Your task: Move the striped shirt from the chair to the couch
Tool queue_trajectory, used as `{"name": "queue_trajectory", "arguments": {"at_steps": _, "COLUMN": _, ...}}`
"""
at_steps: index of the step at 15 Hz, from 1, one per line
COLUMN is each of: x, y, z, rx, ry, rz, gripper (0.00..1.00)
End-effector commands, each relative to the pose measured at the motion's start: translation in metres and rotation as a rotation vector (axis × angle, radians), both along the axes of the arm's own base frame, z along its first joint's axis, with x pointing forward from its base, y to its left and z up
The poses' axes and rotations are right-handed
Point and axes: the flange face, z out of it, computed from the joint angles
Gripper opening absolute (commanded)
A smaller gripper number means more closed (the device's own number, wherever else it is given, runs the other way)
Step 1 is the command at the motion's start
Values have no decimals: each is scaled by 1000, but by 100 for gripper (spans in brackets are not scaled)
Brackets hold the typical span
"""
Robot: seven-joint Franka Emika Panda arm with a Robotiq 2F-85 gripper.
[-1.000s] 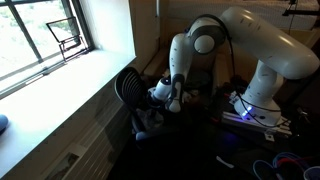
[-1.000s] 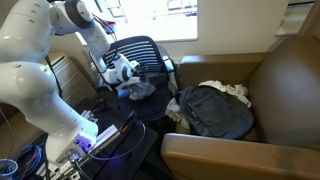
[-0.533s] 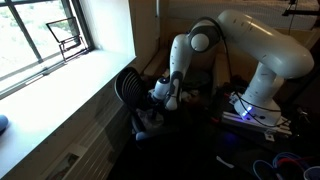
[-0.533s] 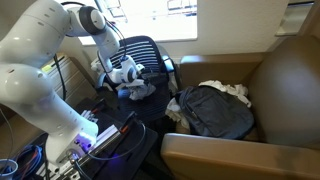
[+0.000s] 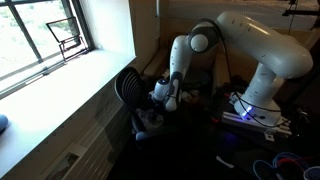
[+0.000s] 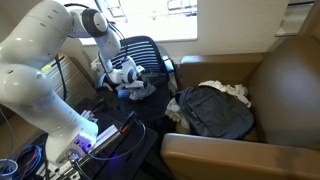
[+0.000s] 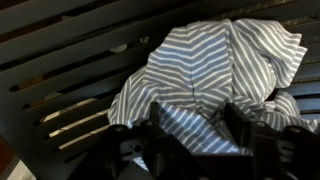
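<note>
The striped shirt [image 7: 215, 60], pale blue-grey with light stripes, lies crumpled on the dark seat of the black chair [image 6: 150, 50]. It also shows as a pale heap in both exterior views [image 6: 140, 90] [image 5: 150, 122]. My gripper [image 7: 198, 128] is pressed down into the shirt, with its jaws still mostly open and starting to close on the cloth. The gripper also shows low over the chair seat in both exterior views [image 6: 127, 80] [image 5: 160, 98]. The tan couch [image 6: 285, 85] stands beside the chair.
A dark clothing heap [image 6: 215, 110] with a white cloth behind it [image 6: 225, 90] lies on the couch seat. The couch's padded arm [image 6: 230, 155] is nearest the camera. Cables and the robot base [image 5: 250, 110] crowd a black table. A window sill [image 5: 60, 85] runs beside the chair.
From one second ago to half a second ago the arm dropped a little toward the shirt on the chair seat. It has kept moving since.
</note>
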Motion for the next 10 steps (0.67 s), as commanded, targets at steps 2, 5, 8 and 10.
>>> {"name": "queue_trajectory", "arguments": {"at_steps": 2, "x": 3, "y": -7, "z": -9, "rx": 10, "ry": 42, "rz": -20, "gripper": 31}}
{"name": "queue_trajectory", "arguments": {"at_steps": 5, "x": 6, "y": -12, "z": -8, "rx": 3, "ry": 37, "rz": -29, "gripper": 10}}
{"name": "queue_trajectory", "arguments": {"at_steps": 8, "x": 10, "y": -11, "z": 3, "rx": 2, "ry": 21, "rz": -34, "gripper": 0}}
{"name": "queue_trajectory", "arguments": {"at_steps": 10, "x": 11, "y": -6, "z": 19, "rx": 18, "ry": 15, "rz": -25, "gripper": 0}}
